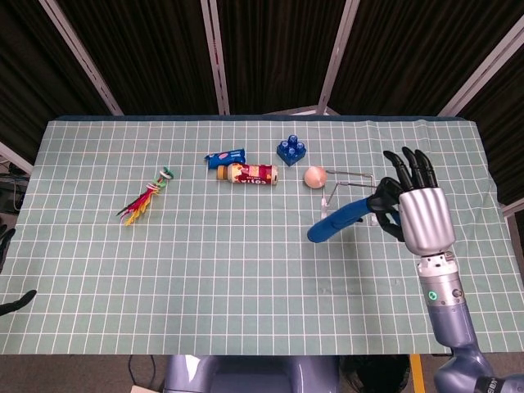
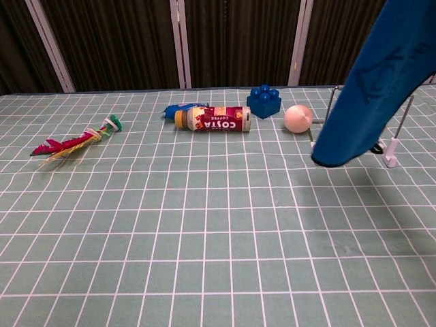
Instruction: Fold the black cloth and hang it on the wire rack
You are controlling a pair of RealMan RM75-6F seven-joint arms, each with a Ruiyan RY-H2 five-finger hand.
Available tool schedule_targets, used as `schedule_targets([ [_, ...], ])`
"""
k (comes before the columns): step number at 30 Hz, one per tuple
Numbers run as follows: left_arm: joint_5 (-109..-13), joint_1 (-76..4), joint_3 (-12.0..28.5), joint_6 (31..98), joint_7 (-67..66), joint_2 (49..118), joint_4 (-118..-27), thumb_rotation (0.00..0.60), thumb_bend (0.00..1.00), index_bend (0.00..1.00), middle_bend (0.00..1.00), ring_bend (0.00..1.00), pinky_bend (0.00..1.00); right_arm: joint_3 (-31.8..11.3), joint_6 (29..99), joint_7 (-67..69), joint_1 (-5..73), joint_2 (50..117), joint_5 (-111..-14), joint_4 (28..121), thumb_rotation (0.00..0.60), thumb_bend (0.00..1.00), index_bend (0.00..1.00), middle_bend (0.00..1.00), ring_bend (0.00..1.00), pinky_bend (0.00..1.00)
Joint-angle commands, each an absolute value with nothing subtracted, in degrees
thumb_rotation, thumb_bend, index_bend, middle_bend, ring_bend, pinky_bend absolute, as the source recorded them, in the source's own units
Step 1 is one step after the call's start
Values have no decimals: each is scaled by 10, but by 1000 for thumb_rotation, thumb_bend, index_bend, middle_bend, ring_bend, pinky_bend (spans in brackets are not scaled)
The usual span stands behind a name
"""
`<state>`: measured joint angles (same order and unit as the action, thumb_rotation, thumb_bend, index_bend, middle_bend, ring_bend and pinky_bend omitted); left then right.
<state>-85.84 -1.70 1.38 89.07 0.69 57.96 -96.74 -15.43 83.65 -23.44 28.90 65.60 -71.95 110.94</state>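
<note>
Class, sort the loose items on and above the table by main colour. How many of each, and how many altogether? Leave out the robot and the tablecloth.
Blue: 3 - cloth, toy brick, snack packet
Red: 2 - Costa coffee bottle, feather toy
Peach: 1 - ball
Silver: 1 - wire rack
Total: 7
</note>
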Motion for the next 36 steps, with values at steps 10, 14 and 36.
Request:
schedule_targets([
  [10, -841, -22, 20, 872, 0, 585, -963, 600, 0, 0, 0, 0, 0, -204, 834, -389, 346, 781, -578, 1030, 600, 554, 747, 123, 0, 86],
  [14, -834, -24, 22, 866, -1, 586, -960, 600, 0, 0, 0, 0, 0, -225, 831, -407, 368, 818, -538, 987, 600, 554, 748, 124, 0, 86],
  [36, -795, -38, 34, 829, -22, 600, -945, 600, 0, 0, 0, 0, 0, -261, 778, -406, 438, 896, -479, 786, 600, 554, 749, 125, 0, 86],
])
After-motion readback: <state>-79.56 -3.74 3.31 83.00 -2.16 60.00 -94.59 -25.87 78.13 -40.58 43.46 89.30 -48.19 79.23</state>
